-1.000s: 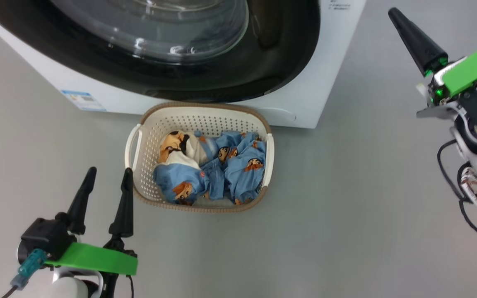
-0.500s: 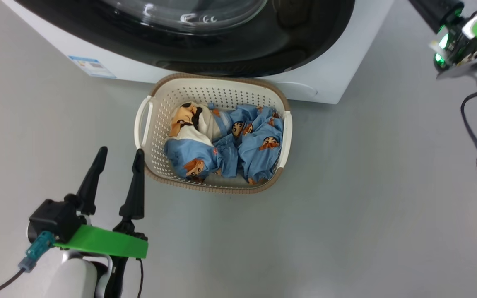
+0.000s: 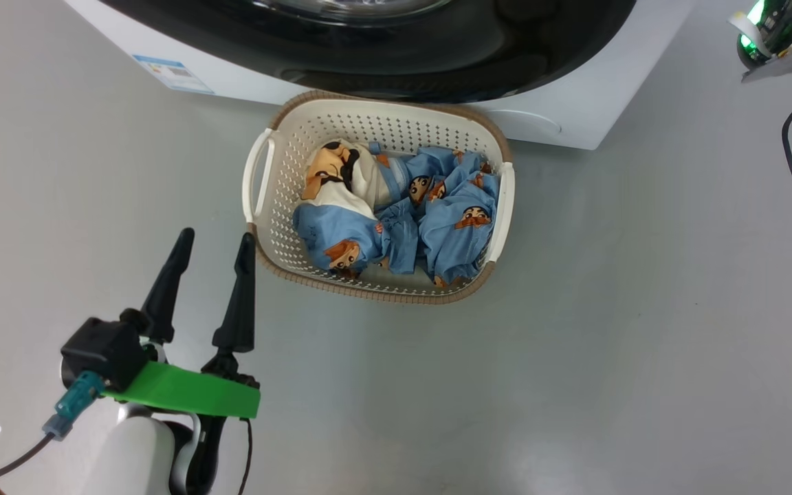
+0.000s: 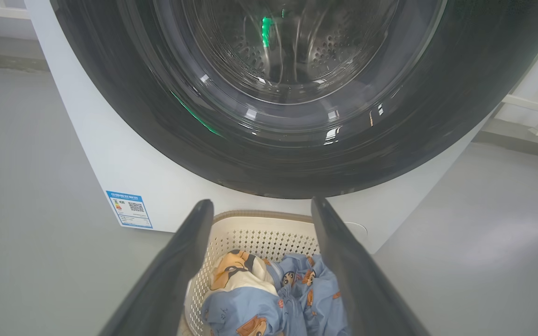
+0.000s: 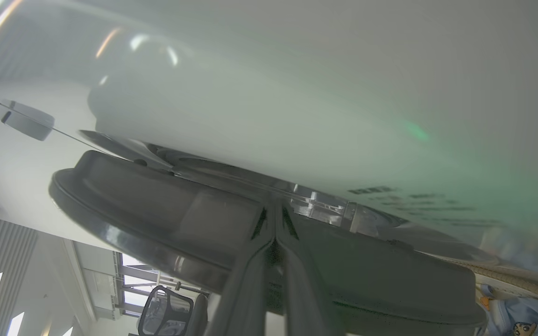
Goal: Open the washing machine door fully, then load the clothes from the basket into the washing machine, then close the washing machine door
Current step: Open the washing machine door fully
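Blue printed clothes (image 3: pixel 396 220) are lying in the basket (image 3: pixel 368 127) on the floor (image 3: pixel 575 344), just before the washing machine (image 3: pixel 575 117). I am holding the left tool (image 3: pixel 217 236) wide open beside the basket; the right tool (image 5: pixel 274 219) is pointing, fingers shut together, at the door (image 5: pixel 157 210).

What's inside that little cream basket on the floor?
The basket holds crumpled light blue clothes printed with cartoon figures, one showing a cream patch. They cover most of its bottom, so anything underneath them is hidden.
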You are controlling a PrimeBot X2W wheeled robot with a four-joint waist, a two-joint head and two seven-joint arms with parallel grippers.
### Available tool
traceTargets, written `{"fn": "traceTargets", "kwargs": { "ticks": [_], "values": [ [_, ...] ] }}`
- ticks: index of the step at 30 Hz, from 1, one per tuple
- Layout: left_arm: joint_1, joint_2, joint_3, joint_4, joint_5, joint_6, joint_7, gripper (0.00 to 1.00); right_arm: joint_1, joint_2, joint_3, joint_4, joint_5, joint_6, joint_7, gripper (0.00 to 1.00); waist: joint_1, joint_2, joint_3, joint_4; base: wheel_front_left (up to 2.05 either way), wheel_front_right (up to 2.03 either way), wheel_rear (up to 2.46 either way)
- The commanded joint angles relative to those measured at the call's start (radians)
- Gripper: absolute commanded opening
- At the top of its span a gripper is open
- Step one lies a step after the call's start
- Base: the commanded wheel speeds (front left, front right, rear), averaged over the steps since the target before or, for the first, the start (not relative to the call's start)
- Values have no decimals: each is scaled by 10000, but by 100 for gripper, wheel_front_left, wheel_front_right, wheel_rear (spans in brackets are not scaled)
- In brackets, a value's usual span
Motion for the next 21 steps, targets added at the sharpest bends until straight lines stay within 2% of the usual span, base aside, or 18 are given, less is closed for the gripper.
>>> {"fn": "traceTargets", "kwargs": {
  "ticks": [1, 21],
  "values": [
    [-189, 223, 260, -292, -116, 6, -65, 100, -220, 82, 42, -270, -170, 75, 75, 0, -1, -1, 62, 77, 0, 0, 0],
    [-177, 79, 195, -166, -190, 6, -65, 100, -25, 222, 571, -352, -444, 75, 348, 0, -1, -1, -165, 275, 0, 0, 0]
  ]
}}
